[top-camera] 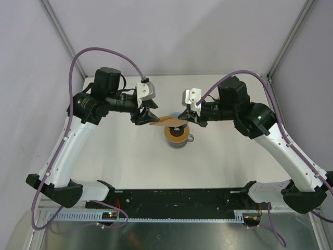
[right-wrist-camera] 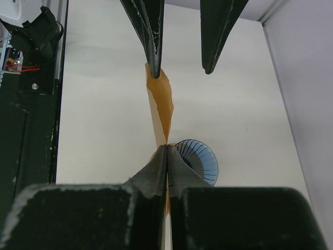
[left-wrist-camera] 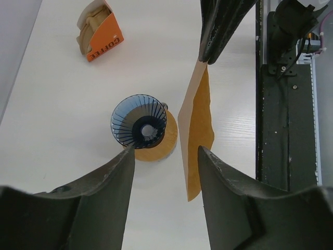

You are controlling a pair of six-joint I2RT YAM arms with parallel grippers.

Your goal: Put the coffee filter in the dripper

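The light-brown coffee filter point(top-camera: 166, 121) hangs edge-on in the air between the two grippers, just above and in front of the dripper. My right gripper point(right-wrist-camera: 166, 148) is shut on one end of the filter point(right-wrist-camera: 163, 101). My left gripper point(left-wrist-camera: 166, 151) is open, and the filter's free end point(left-wrist-camera: 196, 130) lies between its jaws, close to the right finger point(left-wrist-camera: 223, 192). The dark-blue ribbed dripper point(left-wrist-camera: 138, 121) sits on a flat orange ring point(left-wrist-camera: 161, 146) on a grey mug; it also shows in the right wrist view point(right-wrist-camera: 200, 159).
An orange box of stacked filters point(left-wrist-camera: 99, 31) lies on the white table point(left-wrist-camera: 62, 104) beyond the dripper. A black rail point(top-camera: 177, 198) runs along the near edge. A grey handle point(top-camera: 191, 138) pokes out beside the dripper. Walls enclose the back and sides.
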